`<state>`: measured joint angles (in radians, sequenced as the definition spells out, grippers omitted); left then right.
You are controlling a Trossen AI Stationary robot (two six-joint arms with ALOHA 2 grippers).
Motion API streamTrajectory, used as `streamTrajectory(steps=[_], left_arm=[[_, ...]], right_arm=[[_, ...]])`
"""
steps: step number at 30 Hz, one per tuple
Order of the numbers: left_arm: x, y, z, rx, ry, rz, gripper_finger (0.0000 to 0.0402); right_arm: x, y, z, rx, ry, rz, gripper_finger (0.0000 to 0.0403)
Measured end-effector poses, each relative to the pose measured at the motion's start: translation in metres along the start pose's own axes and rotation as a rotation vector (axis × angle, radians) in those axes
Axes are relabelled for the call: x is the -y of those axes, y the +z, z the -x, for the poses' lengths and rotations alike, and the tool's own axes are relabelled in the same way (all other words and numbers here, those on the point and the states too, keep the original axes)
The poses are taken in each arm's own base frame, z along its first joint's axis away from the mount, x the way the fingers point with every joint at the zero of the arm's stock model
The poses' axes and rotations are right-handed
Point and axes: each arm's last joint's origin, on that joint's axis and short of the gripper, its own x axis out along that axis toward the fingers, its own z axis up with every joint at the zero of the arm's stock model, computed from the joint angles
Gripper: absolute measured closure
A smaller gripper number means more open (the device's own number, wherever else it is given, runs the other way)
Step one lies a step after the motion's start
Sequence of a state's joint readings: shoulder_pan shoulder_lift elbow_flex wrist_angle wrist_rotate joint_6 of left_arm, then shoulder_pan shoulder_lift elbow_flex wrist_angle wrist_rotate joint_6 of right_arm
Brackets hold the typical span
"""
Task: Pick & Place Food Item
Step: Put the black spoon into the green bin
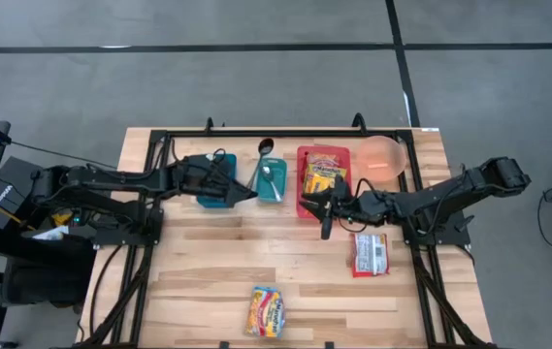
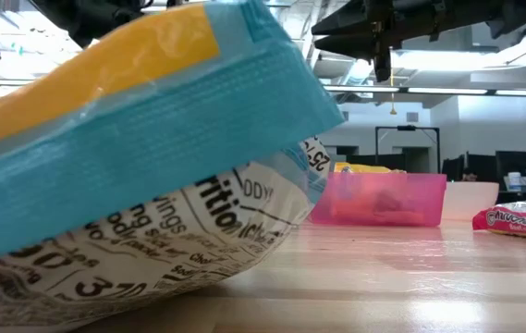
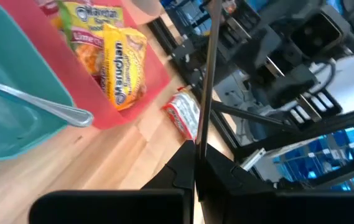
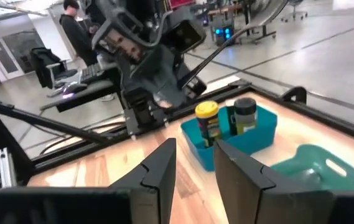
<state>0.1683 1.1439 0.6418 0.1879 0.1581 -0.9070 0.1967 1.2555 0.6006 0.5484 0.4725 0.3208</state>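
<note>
Seemingly between picks: right pincer (image 1: 328, 205) hangs part-spread and empty beside the red bin (image 1: 302, 184), where noodle packs (image 1: 324, 174) lie. Left pincer (image 1: 246, 194) pressed together by the teal bins. Next move likely calls for reaching the red packet (image 1: 369, 254) on the bench (image 1: 198, 276).

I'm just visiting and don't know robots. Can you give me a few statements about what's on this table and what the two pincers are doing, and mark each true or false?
1. The red tray holds yellow noodle packets. True.
2. The right pincer is carrying a packet. False: its fingers are parted with nothing between them, at the red tray's front edge.
3. A spoon lies in the light teal bin. True.
4. The red-and-white packet sits inside the red tray. False: it lies on the bare table, under the right arm.
5. The left pincer is wide open. False: it is shut, empty, beside the dark teal bin.
</note>
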Motion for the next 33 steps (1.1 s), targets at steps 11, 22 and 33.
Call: streamTrajectory(steps=[11,22,33], left_arm=[[-0.008,-0.002,-0.009,-0.023,0.04,0.022,0.0401],[-0.009,-0.003,-0.011,-0.036,0.035,0.026,0.0401],[-0.008,-0.002,-0.011,-0.028,0.026,0.023,0.0401]], right_arm=[[0.008,0.008,-0.003,0.043,-0.021,0.045,0.0304],[0.037,0.047,0.021,0.024,0.227,0.105,0.0397],[0.042,0.056,0.048,-0.01,0.221,0.205,0.0401]])
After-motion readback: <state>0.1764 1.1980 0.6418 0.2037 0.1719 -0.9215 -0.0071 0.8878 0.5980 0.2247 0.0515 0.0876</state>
